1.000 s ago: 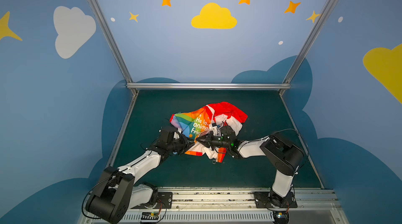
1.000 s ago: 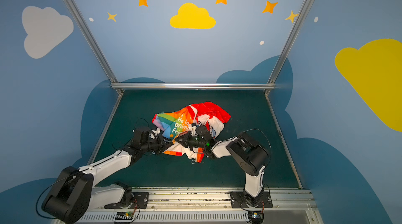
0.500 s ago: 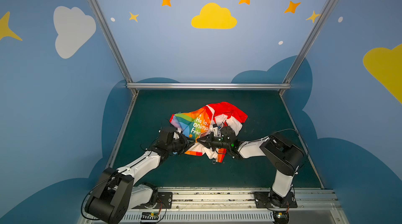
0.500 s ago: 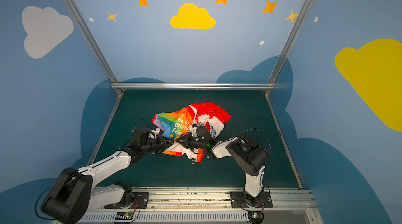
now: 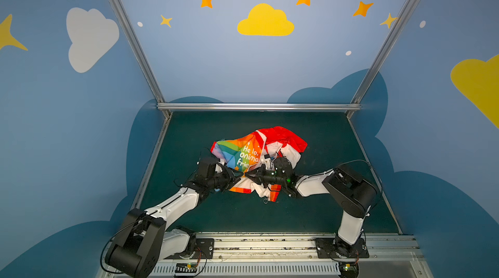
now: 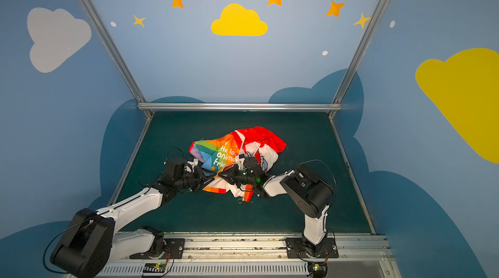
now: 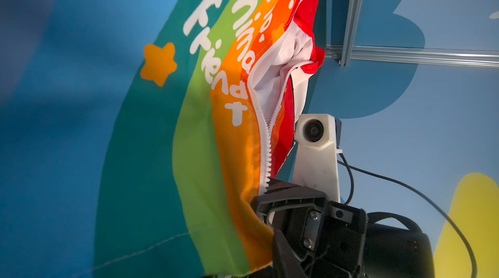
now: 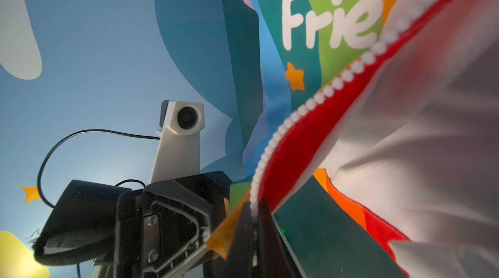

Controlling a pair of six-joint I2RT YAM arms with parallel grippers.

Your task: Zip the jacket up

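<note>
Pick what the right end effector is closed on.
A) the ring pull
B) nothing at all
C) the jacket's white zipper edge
C: in the right wrist view the right end effector is shut with the white zipper teeth of the jacket running down between its fingers, while in a top view the ring pull sits apart on the mat at the hem.

jacket [image 5: 237, 152] rainbow-striped, red part, white lettering, orange star; zipper [image 7: 267, 149] white; lining [image 7: 270, 87] white; table [image 5: 324, 141] dark green
</note>
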